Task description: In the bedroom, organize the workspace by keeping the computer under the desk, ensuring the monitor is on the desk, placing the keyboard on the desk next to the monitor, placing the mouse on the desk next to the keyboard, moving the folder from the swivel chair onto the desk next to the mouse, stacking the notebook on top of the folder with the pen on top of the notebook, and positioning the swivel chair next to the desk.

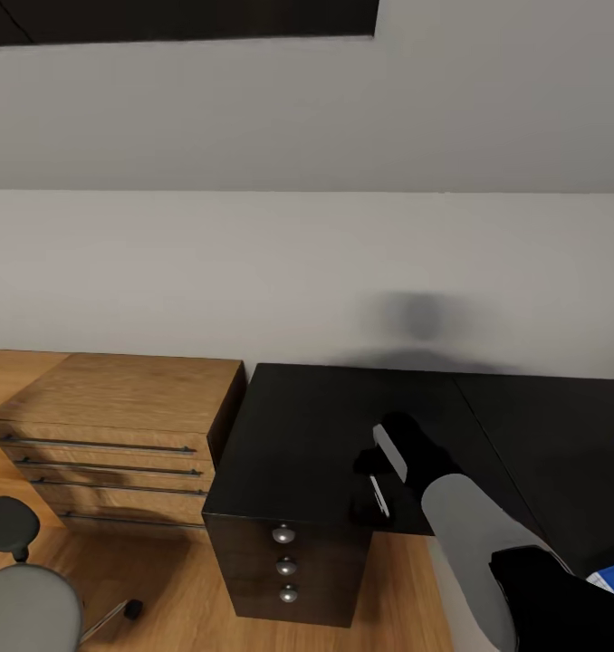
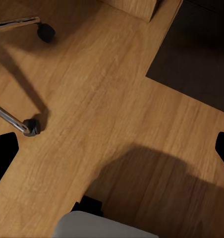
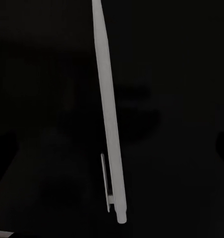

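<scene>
Pen [image 3: 108,114] lies on the black desk [image 1: 298,435], seemingly below the right gripper [image 1: 379,471].

Evenly and softly lit in the head view, with no visible lamp and no hard highlights. Soft blurred grey shadow on the pale wall [image 1: 307,272] just above the desk [image 1: 316,426]. Glossy black desk top with a faint sheen and a dim reflection near the right hand [image 1: 384,480]. Warm, dimmer in the left wrist view: a broad, soft-edged shadow across the wooden floor [image 2: 112,114], thinner shadows trailing from the swivel chair [image 2: 23,124] legs. Very dark in the right wrist view, the pale pen [image 3: 109,124] crisp against near-black with vague murky reflections. Sharp renders overall, no edge distortion evident.
</scene>
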Tool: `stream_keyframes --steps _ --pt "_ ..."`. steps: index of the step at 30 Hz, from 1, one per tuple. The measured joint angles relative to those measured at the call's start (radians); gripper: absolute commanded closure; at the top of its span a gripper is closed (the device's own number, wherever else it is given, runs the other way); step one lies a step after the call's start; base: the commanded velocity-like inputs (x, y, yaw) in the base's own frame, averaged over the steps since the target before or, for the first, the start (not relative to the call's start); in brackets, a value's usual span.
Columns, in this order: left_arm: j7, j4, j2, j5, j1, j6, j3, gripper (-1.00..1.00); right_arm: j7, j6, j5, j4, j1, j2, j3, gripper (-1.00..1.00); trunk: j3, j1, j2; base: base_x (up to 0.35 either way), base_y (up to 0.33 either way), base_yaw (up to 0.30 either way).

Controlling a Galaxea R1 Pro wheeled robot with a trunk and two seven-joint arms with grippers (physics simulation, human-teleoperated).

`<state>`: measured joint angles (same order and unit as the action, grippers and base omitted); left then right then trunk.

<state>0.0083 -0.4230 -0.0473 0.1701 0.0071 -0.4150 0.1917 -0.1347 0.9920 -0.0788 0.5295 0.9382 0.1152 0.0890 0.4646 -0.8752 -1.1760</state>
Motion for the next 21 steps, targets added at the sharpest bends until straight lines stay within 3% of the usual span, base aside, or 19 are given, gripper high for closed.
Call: stream_keyframes --steps 2,7,21 --pt "0.001 0.001 -0.011 -0.001 0.0 0.0 0.0 -1.0 -0.003 0.011 0.002 -0.011 0.0 0.009 0.009 -1.0 0.0 0.0 0.0 0.0 0.0 0.0" --pt "0.001 0.0 -0.012 -0.001 0.0 0.0 0.0 -1.0 -0.003 0.02 0.003 -0.034 0.0 0.01 0.009 -1.0 0.0 0.0 0.0 0.0 0.0 0.0" --pt "0.001 0.001 -0.008 0.001 0.0 0.0 0.0 -1.0 -0.003 0.031 0.003 -0.059 0.0 -0.005 0.01 -1.0 0.0 0.0 0.0 0.0 0.0 0.0"
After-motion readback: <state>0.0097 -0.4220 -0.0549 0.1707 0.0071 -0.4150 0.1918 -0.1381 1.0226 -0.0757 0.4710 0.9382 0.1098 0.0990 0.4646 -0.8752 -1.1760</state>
